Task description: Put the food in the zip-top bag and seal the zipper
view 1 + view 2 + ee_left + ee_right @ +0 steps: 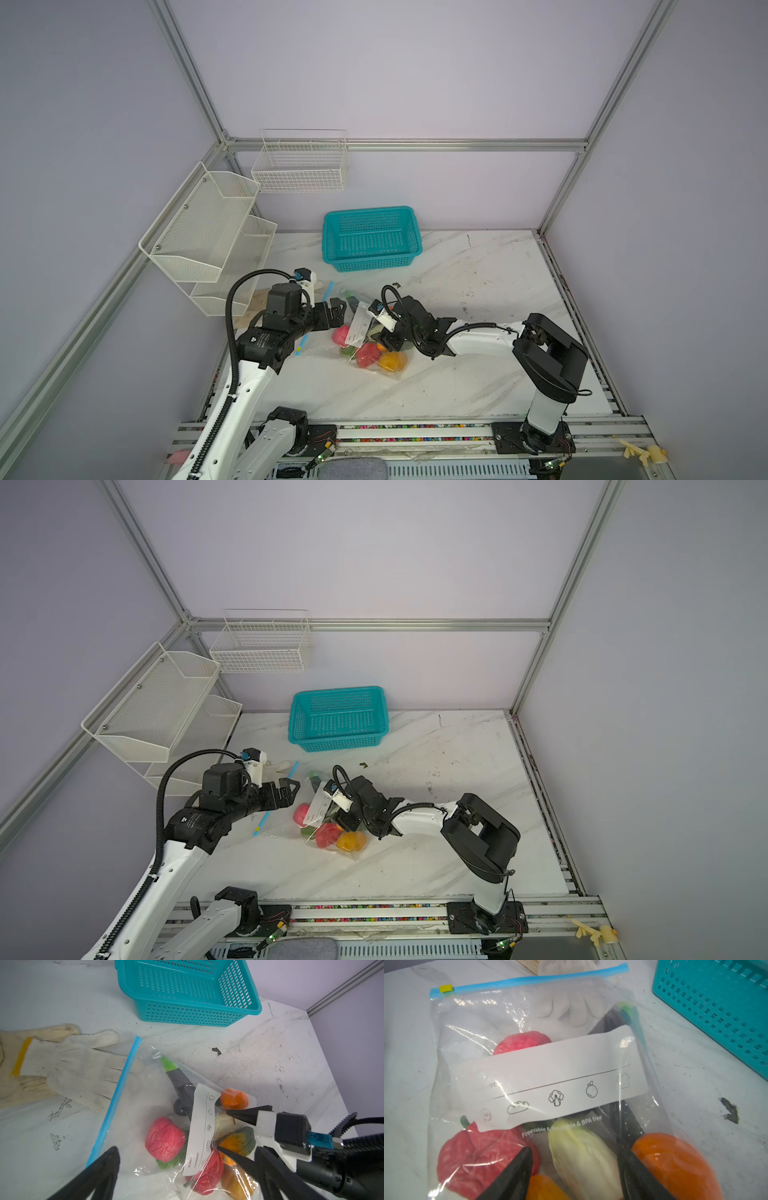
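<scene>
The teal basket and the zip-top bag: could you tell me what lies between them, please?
Only bare tabletop and a small dark scrap, per the left wrist view.

Soft, even light falls from above, bright and without hard edges. Faint grey shadows lie beneath the arms on the white marble-patterned tabletop (478,386). In the right wrist view, white glare streaks cross the clear crinkly plastic zip-top bag (483,1028). Both top views are slightly soft, and their straight aluminium frame posts (604,112) splay outward toward the edges.
</scene>
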Robot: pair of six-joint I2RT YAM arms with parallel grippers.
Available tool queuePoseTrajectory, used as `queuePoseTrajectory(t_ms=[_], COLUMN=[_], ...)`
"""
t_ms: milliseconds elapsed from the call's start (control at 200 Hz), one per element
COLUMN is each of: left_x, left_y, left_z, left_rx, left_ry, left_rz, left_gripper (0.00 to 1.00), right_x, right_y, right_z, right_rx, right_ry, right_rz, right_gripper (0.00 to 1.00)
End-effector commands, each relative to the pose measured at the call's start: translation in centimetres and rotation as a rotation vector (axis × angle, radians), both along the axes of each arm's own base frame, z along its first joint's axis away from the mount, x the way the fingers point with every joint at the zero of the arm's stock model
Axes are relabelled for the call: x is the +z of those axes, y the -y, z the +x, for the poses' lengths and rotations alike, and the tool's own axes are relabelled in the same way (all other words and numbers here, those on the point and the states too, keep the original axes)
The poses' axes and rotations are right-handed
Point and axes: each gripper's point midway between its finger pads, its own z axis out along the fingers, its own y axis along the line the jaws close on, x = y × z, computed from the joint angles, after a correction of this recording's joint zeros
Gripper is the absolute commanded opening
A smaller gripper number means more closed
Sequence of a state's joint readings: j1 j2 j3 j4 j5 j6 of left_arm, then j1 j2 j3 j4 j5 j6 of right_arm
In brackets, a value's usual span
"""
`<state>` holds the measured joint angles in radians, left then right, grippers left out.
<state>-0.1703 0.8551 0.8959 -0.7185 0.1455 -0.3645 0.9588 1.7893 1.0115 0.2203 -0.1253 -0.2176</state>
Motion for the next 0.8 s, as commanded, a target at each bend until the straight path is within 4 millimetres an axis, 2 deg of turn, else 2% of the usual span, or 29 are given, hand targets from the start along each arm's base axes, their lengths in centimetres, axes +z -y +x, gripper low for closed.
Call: queuePoseTrajectory(t_ms=[0, 100, 150, 215, 295, 380, 420, 435, 465, 510, 525, 560, 595, 645, 795], left_x=[1.4, 1.2, 1.2, 1.1, 0.5, -1.1, -2.5, -2.8, -3.4, -4.1, -4.4, -5.0, -5.8, -6.7, -7.6], left_y=[0.0, -0.6, -1.3, -2.5, -4.6, -6.2, -7.6, -8.2, -9.0, -9.5, -9.8, -10.9, -12.1, -12.8, -11.8], left_z=[0.7, 1.3, 1.6, 2.3, 3.2, 4.1, 4.1, 4.1, 4.1, 4.1, 4.0, 3.9, 4.1, 4.9, 8.0], left_rx=[-0.004, 0.024, 0.056, 0.120, 0.217, 0.279, 0.354, 0.387, 0.431, 0.426, 0.421, 0.446, 0.478, 0.482, 0.420], left_ry=[0.062, 0.085, 0.106, 0.144, 0.205, 0.284, 0.310, 0.326, 0.357, 0.404, 0.412, 0.413, 0.383, 0.340, 0.341], left_rz=[-0.004, 0.023, 0.048, 0.090, 0.169, 0.246, 0.289, 0.300, 0.315, 0.371, 0.406, 0.470, 0.489, 0.487, 0.448], left_gripper=[1.00, 1.00, 1.00, 1.00, 1.00, 1.00, 0.99, 0.98, 0.95, 0.95, 0.95, 0.98, 0.99, 0.99, 1.00], right_x=[3.5, 7.6, 9.2, 10.4, 11.7, 13.1, 12.3, 13.0, 12.4, 11.0, 11.5, 10.1, 10.1, 10.7, 9.2], right_y=[-0.1, 0.3, 1.2, 3.2, 7.4, 14.2, 17.5, 18.8, 21.1, 24.2, 25.5, 27.9, 29.0, 30.4, 34.1], right_z=[0.6, 0.6, 1.0, 2.2, 5.1, 8.4, 9.5, 9.5, 9.9, 10.7, 11.1, 12.4, 13.2, 13.6, 15.8], right_rx=[-0.005, -0.009, -0.030, -0.091, -0.252, -0.510, -0.629, -0.672, -0.756, -0.867, -0.923, -1.050, -1.051, -1.079, -1.154], right_ry=[0.076, 0.139, 0.163, 0.179, 0.215, 0.304, 0.350, 0.382, 0.410, 0.439, 0.470, 0.412, 0.424, 0.497, 0.568], right_rz=[0.031, 0.096, 0.137, 0.183, 0.241, 0.335, 0.344, 0.362, 0.362, 0.317, 0.322, 0.293, 0.285, 0.299, 0.241], right_gripper=[0.71, 0.75, 0.77, 0.77, 0.75, 0.76, 0.77, 0.79, 0.82, 0.85, 0.89, 0.92, 0.88, 0.88, 0.89])
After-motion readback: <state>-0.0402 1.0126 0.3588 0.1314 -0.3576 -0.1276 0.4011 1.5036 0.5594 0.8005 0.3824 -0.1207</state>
